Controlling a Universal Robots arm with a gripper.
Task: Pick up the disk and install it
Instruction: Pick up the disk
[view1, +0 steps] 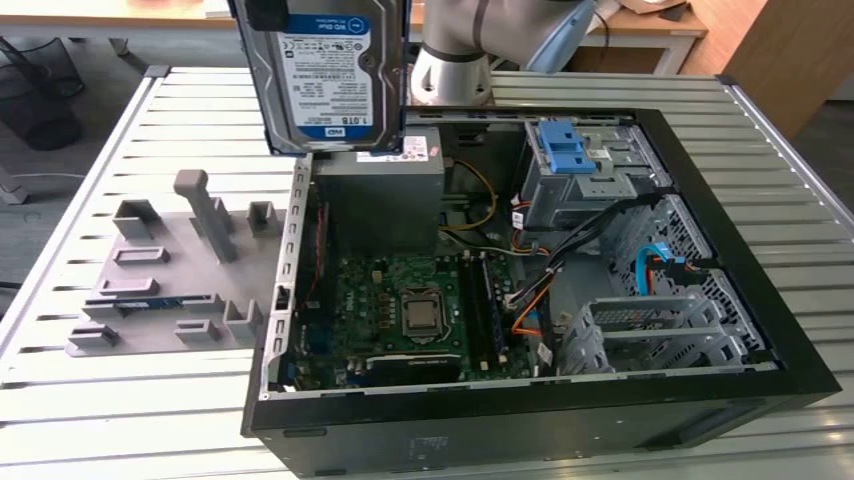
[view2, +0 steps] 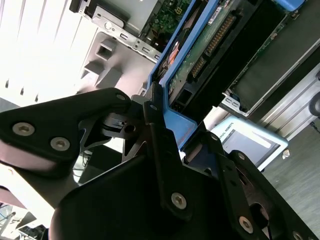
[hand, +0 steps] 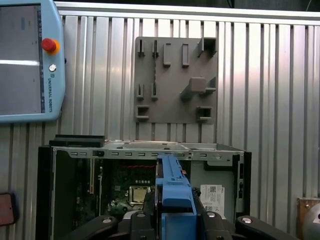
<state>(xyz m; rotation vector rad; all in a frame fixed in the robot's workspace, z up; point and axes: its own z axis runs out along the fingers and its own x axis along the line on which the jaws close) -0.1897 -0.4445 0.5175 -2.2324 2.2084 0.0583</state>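
While the end effector (hand: 175, 212) is clamped shut on the disk (view1: 327, 70), the drive hangs in the air clear of everything below it. In the first wrist view the black fingers (hand: 145, 220) press on both sides of the blue carrier bracket (hand: 175, 192), which stands on edge between them. In the second wrist view one finger (view2: 157, 135) lies flat against the bracket, and the green circuit-board side of the drive runs away from the grip.

From the exterior view the disk stands upright with its white-and-blue label facing the camera. It sits high above the end of the open computer case (view1: 534, 405) that lies nearest the far edge of the surface (view1: 174, 120). The grey power-supply box (view1: 380, 200) with its white sticker is just beneath it.

The case lies on its side toward the exterior view's right half of the surface, with its open side up. The motherboard (view1: 400, 300) shows inside. A grey drive cage with a blue ridged latch (view1: 574, 150) sits in the case's far corner on the exterior view's right.

A grey fixture plate (view1: 147, 290) with raised blocks lies flat on the surface, just beside the case on the exterior view's left. The arm's (view1: 454, 50) pale column rises at the far edge of the surface. A teach pendant (hand: 30, 60) shows close by the case's corner in the first wrist view.
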